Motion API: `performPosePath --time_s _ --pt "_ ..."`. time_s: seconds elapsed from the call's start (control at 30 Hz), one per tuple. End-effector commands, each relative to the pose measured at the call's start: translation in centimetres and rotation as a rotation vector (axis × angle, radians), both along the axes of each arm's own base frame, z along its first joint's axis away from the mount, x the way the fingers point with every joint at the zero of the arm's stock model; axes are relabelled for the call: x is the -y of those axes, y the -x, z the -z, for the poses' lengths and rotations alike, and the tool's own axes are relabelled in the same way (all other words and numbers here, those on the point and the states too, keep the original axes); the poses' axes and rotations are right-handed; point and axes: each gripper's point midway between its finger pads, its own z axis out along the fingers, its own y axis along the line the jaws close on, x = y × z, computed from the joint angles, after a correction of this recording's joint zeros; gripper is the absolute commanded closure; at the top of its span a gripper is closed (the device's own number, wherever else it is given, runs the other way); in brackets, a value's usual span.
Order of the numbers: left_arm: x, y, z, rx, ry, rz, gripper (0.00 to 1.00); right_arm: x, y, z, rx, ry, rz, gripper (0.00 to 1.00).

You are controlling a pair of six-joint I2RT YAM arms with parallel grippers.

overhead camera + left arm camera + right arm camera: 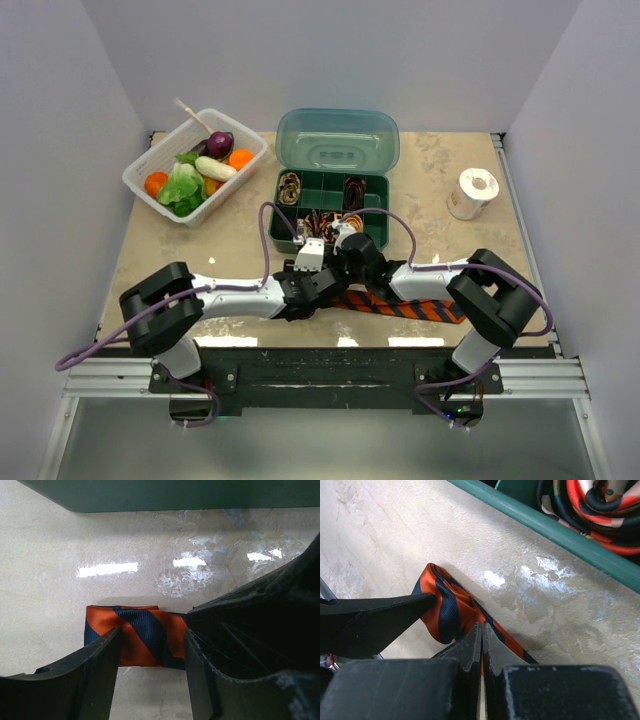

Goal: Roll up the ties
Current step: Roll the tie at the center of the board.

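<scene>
- Beige marbled bench [440, 170] between white walls carries one orange-red fabric necktie with navy diagonal stripes [145, 632] near its front edge, one end folded over.
- Left hand [152, 639] stands wide, straddling that fold. Right hand [481, 629] is closed tight, tips on the strip.
- Rolling well probably needs tight, square turns with the tail pinned.
- Counted: one flat tie, one green plastic compartment box [384, 215], and coiled patterned ties [590, 502] inside it, too small to number.

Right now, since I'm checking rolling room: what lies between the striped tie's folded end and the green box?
Only bare tabletop, as the left wrist view shows; the striped tie and green box lie apart.
</scene>
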Motion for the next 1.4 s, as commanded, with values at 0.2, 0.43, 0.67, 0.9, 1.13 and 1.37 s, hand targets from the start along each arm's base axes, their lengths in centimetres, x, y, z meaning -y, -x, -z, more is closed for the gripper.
performPosePath --time_s 0.2,0.43,0.67,0.9,1.13,1.37 --pt "1.4 1.2 -2.4 -0.013 0.222 0.029 0.44 -2.8 0.3 -4.4 0.057 -0.155 -0.118 1.00" --pt "0.8 1.5 -2.0 -0.027 0.227 0.017 0.47 -4.7 1.7 -5.7 0.065 -0.204 -0.179 1.00" --pt "0.1 1.2 -1.8 -0.031 0.239 -0.014 0.47 -5.5 3.5 -4.3 0.024 -0.207 -0.223 1.00" --pt "0.2 0.4 -2.9 -0.012 0.284 -0.012 0.45 -5.7 4.1 -3.7 0.008 -0.198 -0.257 1.00" --pt "0.4 -0.1 -4.0 0.003 0.345 0.006 0.44 -6.3 4.3 -2.8 -0.015 -0.197 -0.294 1.00" --pt "0.3 -0.2 -5.8 0.026 0.424 0.033 0.43 -6.3 4.0 -1.9 -0.020 -0.174 -0.281 1.00"
